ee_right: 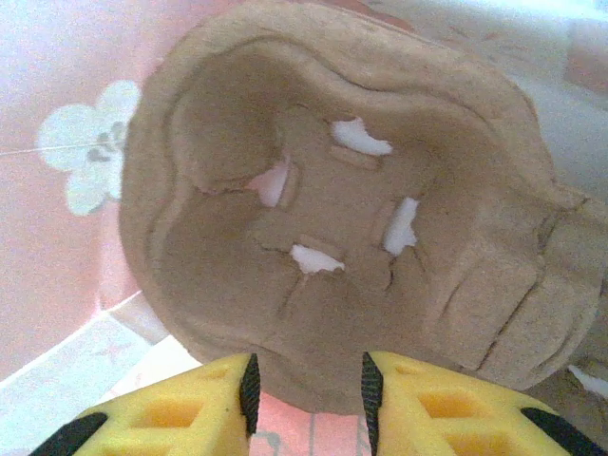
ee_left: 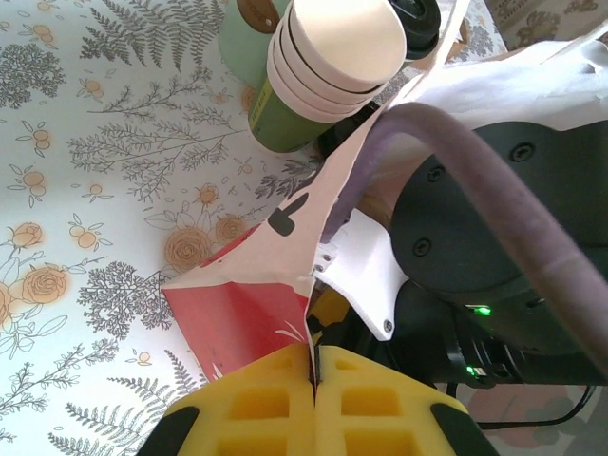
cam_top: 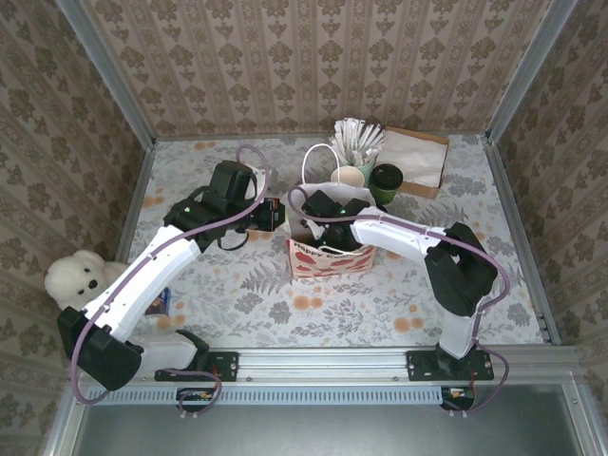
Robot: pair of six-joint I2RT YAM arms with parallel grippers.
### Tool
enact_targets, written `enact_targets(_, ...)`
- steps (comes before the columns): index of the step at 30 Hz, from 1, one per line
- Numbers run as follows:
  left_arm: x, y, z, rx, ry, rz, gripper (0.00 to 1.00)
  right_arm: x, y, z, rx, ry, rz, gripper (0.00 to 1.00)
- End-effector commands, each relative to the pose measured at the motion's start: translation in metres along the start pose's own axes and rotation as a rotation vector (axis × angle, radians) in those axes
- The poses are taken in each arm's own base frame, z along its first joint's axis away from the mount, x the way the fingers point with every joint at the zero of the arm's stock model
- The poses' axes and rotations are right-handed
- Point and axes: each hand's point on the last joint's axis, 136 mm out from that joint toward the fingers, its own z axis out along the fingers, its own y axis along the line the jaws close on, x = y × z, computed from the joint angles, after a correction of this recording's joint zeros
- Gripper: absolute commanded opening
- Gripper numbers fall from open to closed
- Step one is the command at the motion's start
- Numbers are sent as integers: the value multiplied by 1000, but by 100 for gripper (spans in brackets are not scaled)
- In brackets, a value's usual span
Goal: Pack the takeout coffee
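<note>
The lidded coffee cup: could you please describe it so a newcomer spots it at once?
At the far edge of the table sits a brown box. Left of it stands the takeout coffee; unlike the stack of open cups beside it, it wears a black lid.

From the top camera, the paper bag hides the right gripper fingers. In the left wrist view, the takeout coffee is cropped at 1 o'clock and the cup stack at 12. The pulp tray is plain to see at the centre of the right wrist view.
</note>
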Motion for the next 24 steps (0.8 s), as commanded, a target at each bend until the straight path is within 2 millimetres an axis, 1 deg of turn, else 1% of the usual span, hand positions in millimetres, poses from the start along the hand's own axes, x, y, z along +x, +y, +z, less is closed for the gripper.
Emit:
enact_targets(1,-13,-10,-7,31,-31,41,0,22,2,2,-38,57,29,35)
enact_targets(2,-14,-9,-7,29,-35,42,0,28,-4,8,-11,68,30,35)
enact_targets(6,-16,-11,-7,32,-40,52,0,36,-30,25,110,71,39,33)
enact_targets(8,-16,-11,-7,33,-37,55,0,31,-41,28,182,52,38,34)
enact_targets(10,-14,-10,-6,30,-33,52,0,21,-41,21,203,25,46,37)
enact_targets(11,-14,-10,-7,39,-31,38,0,14,-36,13,187,4,48,40)
enact_targets(14,-19,-22,-11,148,-35,3,0,-7,-15,-15,109,-80,42,50)
enact_targets(17,-18,-20,-13,129,-16,27,0,-22,7,-42,6,-169,-5,58)
enact_targets(19,-16,-17,-13,110,9,36,0,-28,25,-56,-95,-209,-83,64)
enact_targets(20,-15,-18,-12,112,25,43,0,-28,34,-60,-141,-222,-140,70)
enact_targets(21,-14,-19,-12,118,39,51,0,-26,39,-61,-169,-223,-184,73)
enact_targets(23,-12,-21,-15,119,62,72,0,-18,45,-59,-195,-195,-297,81)
enact_targets(24,-11,-21,-16,116,71,82,0,-14,43,-56,-191,-173,-344,85)
